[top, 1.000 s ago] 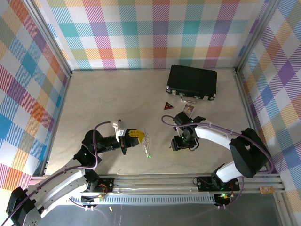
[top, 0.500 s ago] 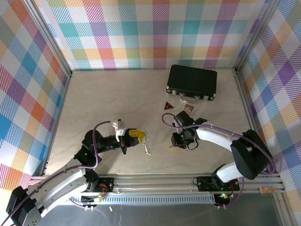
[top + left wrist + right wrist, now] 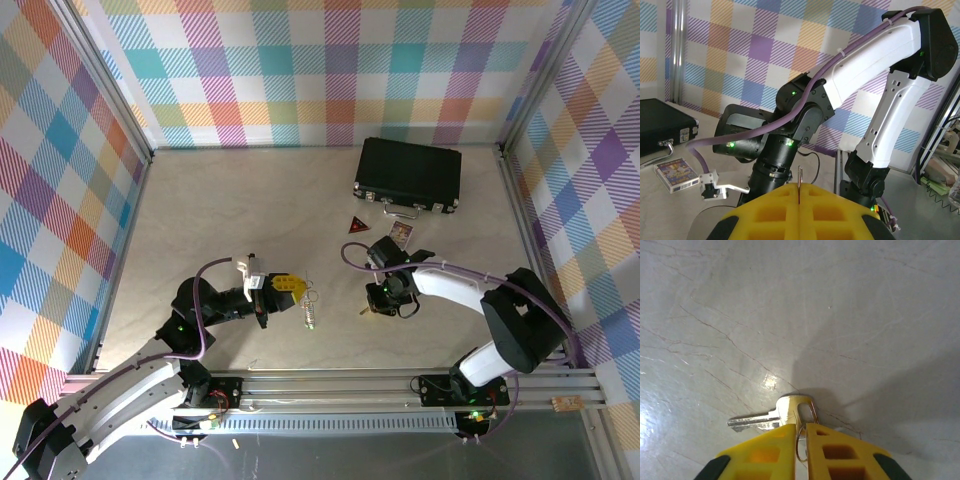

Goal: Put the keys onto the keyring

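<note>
Firstly, the right gripper [image 3: 800, 435] points down at the table [image 3: 840, 300]. Its yellow fingers [image 3: 840, 450] are almost together and closing on the small wire ring [image 3: 797, 444] of a silver key [image 3: 782, 415], which lies flat on the surface. The left gripper [image 3: 799, 192] is pressed together on a thin metal edge of the pale keyring [image 3: 311, 305], well apart from that key. Further away are a black case [image 3: 408, 172], a small card [image 3: 401, 233] and a dark red triangle [image 3: 356, 226].

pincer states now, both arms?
left pincer: closed on the keyring.
right pincer: closing on the key, at its head end.
</note>
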### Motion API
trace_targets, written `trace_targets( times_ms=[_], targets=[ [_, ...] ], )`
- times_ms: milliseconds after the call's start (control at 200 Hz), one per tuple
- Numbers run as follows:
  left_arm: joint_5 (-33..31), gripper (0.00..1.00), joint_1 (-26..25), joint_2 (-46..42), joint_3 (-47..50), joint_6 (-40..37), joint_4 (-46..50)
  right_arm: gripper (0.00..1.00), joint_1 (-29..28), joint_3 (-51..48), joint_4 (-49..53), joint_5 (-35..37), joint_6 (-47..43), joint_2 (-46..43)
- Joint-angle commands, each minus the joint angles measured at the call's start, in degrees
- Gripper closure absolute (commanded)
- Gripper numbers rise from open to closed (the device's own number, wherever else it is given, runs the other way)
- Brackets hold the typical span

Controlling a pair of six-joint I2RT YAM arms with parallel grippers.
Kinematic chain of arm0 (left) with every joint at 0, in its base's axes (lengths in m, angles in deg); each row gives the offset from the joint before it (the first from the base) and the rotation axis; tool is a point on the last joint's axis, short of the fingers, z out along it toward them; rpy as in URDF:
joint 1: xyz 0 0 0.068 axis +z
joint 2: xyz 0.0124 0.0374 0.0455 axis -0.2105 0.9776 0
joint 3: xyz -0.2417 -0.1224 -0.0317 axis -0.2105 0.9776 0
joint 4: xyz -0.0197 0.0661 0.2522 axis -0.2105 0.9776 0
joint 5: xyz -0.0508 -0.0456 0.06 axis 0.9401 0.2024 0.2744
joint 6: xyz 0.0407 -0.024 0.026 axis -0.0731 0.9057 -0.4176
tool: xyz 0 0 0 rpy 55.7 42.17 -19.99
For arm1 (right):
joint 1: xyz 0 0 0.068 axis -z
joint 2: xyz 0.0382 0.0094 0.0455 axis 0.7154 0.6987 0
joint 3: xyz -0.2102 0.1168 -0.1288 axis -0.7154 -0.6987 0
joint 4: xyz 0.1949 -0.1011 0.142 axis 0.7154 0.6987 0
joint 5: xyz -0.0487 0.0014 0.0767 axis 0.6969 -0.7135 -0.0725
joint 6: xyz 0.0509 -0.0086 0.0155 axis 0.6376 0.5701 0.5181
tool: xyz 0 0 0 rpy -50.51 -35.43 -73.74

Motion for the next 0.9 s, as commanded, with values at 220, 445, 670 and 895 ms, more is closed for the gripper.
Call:
trace_targets(
  times_ms=[220, 445, 670, 895],
  targets=[
    [1.2, 1.00, 0.7, -1.2, 0.9, 0.7, -4.0, 1.00, -0.7, 8.5, 9.8, 2.6, -3.2, 2.8],
    [0.8, 1.00, 0.7, -1.1, 1.4, 0.9, -4.0, 1.00, -1.2, 25.6, 33.6, 1.2, -7.6, 13.2],
    [-0.5, 1.00, 1.0, -2.3, 2.1, 0.0, -2.8, 1.00, -2.5, 35.5, 50.8, -6.4, -15.7, 24.9],
    [-0.4, 1.00, 1.2, -2.5, 2.4, 0.2, -3.2, 1.00, -2.4, 44.1, 55.0, -8.0, -20.0, 35.9]
  ],
)
